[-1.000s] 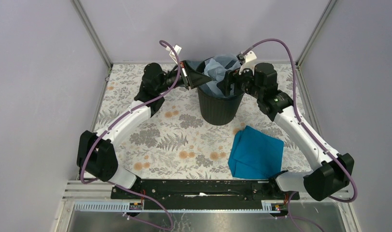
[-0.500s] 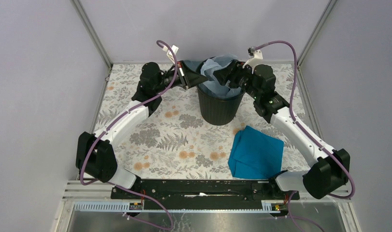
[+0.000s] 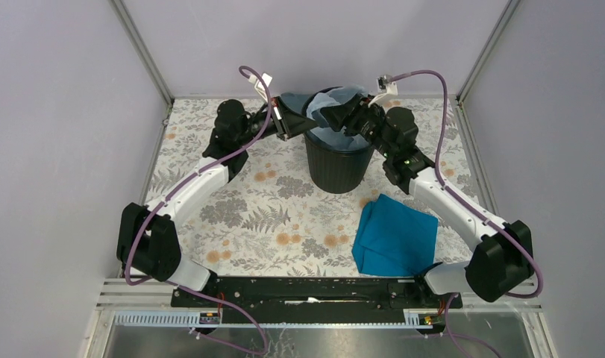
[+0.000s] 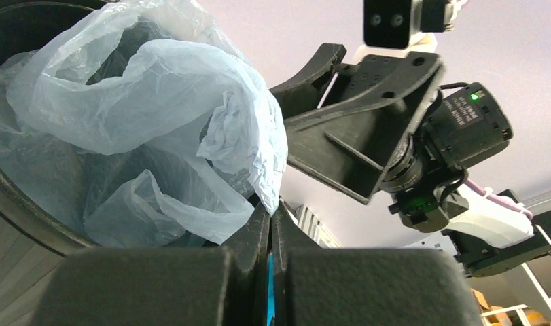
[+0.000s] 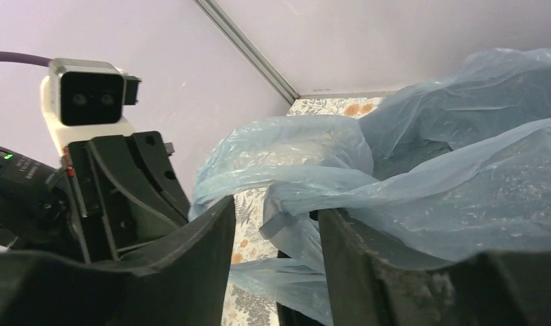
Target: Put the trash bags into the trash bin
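Observation:
The trash bin [image 3: 339, 165], round and black, stands at the back middle of the table. The pale blue trash bag [image 3: 346, 95] is bunched in its mouth and stands above the rim. My left gripper [image 3: 305, 124] is at the bin's left rim. In the left wrist view it [image 4: 271, 204] is shut on an edge of the bag [image 4: 157, 88]. My right gripper [image 3: 331, 116] is over the bin's mouth. In the right wrist view it [image 5: 275, 214] is open, with a fold of the bag [image 5: 429, 149] between its fingers.
A folded bright teal cloth [image 3: 395, 235] lies on the floral tabletop [image 3: 247, 216] at the front right of the bin. Grey walls and metal frame posts close in the back and both sides. The two grippers are close together over the bin.
My right gripper has moved left across the bin's mouth toward the left gripper, over the bag. The left gripper has stayed at the left rim.

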{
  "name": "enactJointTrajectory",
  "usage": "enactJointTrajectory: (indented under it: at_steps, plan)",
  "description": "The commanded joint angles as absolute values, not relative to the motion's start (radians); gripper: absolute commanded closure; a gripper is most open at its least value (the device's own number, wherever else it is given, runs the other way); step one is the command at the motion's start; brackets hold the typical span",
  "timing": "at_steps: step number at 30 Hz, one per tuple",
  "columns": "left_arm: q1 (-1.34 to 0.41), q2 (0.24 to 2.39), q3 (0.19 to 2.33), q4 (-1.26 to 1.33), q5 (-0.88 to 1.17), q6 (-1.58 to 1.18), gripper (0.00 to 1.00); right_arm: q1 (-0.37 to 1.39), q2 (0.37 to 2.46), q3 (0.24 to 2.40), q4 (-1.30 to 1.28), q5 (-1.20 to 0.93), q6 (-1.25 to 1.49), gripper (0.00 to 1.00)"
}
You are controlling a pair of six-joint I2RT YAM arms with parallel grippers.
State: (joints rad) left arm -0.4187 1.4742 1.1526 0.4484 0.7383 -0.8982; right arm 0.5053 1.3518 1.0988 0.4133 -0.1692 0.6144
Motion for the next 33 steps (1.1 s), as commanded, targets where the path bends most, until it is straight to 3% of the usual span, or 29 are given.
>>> enactJointTrajectory:
  at_steps: [1,4,12,14,16,18,24,33]
  plan:
    - [-0.401,1.437,1.146,0.543,0.766,-0.930,1.00,0.513,1.399,1.129,0.501,-0.148,0.619,0.50]
    - [-0.392,1.427,1.139,0.543,0.763,-0.931,1.00,0.516,1.414,1.134,0.512,-0.144,0.598,0.55]
    - [-0.381,1.437,1.126,0.580,0.767,-0.969,1.00,0.527,1.470,1.178,0.534,-0.164,0.575,0.50]
    - [-0.377,1.434,1.123,0.576,0.763,-0.973,1.00,0.527,1.469,1.186,0.523,-0.152,0.574,0.61]
    - [-0.370,1.424,1.125,0.536,0.744,-0.952,1.00,0.527,1.433,1.196,0.447,-0.121,0.577,0.82]
    - [-0.354,1.409,1.130,0.478,0.714,-0.929,1.00,0.527,1.370,1.201,0.347,-0.083,0.563,0.92]
    - [-0.283,1.393,1.103,0.409,0.685,-0.934,1.00,0.507,1.185,1.262,-0.116,0.074,0.409,1.00]
    - [-0.253,1.344,1.036,0.397,0.706,-0.934,1.00,0.500,0.933,1.175,-0.345,0.339,0.236,1.00]
